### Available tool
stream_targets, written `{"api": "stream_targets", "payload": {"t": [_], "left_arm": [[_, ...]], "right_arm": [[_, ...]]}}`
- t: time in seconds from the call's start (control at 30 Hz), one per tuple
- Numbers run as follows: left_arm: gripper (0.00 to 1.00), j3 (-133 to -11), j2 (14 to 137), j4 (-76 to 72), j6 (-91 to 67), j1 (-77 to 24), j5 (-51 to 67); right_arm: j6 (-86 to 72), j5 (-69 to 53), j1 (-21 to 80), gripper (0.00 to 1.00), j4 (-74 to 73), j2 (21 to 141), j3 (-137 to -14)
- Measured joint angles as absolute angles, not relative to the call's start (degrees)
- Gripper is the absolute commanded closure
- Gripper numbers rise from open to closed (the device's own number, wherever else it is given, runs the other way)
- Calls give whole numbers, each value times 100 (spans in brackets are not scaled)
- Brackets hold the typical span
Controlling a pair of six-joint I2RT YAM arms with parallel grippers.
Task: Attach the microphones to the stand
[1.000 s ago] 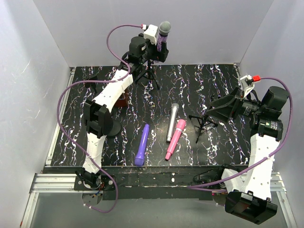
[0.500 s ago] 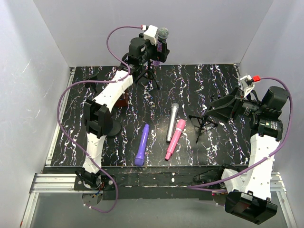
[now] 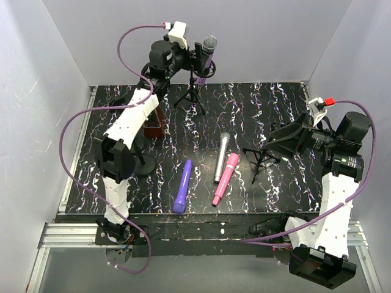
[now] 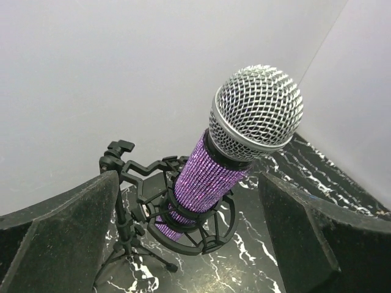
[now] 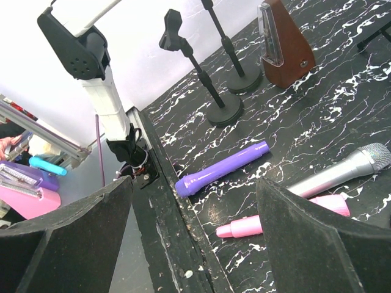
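Observation:
The glittery purple microphone (image 3: 208, 54) with a grey mesh head (image 4: 256, 113) stands tilted in the black ring mount (image 4: 201, 235) of a tripod stand (image 3: 194, 91) at the back of the table. My left gripper (image 3: 190, 58) is open just left of it, and its fingers (image 4: 61, 244) stand apart from the microphone on both sides. A silver-grey microphone (image 3: 221, 157), a pink one (image 3: 225, 179) and a smooth violet one (image 3: 182, 186) lie on the table. My right gripper (image 3: 278, 137) hangs open and empty over the right side, facing the violet microphone (image 5: 223, 168).
A second small black tripod stand (image 3: 263, 155) stands under the right gripper. A dark red wedge-shaped box (image 3: 154, 125) sits at the back left. Two round-based stands (image 5: 223, 113) rise near the left arm. White walls close in the table's sides and back.
My left gripper has opened fully and moved a little up and to the left, still at the glittery microphone, which stays in the stand's mount. The right arm has not moved.

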State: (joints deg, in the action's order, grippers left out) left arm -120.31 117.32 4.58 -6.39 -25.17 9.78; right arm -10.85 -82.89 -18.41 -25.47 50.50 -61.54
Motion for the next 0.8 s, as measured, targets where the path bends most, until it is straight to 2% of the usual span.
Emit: {"api": "stream_targets", "payload": {"t": [0.23, 0.37, 0.4, 0.47, 0.53, 0.6, 0.7, 0.8], "left_arm": [[12, -12206, 11629, 397, -1020, -2449, 1365], [21, -12589, 11686, 377, -1219, -2456, 1483], [26, -12669, 11686, 338, -1282, -2460, 1490], [44, -12798, 11686, 185, -1411, -2460, 1485], [72, -12868, 11686, -21, -1564, -2460, 1452], [85, -13023, 11732, -95, -1726, -2460, 1415], [96, -13843, 12136, -128, -1949, -2460, 1406], [98, -14455, 12538, -198, -2259, -2460, 1468]], "right_arm": [[-1118, -8289, -1841, 11, -2550, 5048, -6128], [-1131, -8291, -1841, 11, -2550, 5028, -6128], [-1140, -8291, -1841, 11, -2547, 5024, -6128], [-1144, -8291, -1841, 11, -2547, 5024, -6128], [-1151, -8291, -1841, 11, -2545, 5024, -6125], [-1168, -8291, -1841, 11, -2543, 5024, -6121], [-1184, -8294, -1841, 11, -2536, 5024, -6104], [-1188, -8294, -1841, 11, -2532, 5019, -6095]]}}
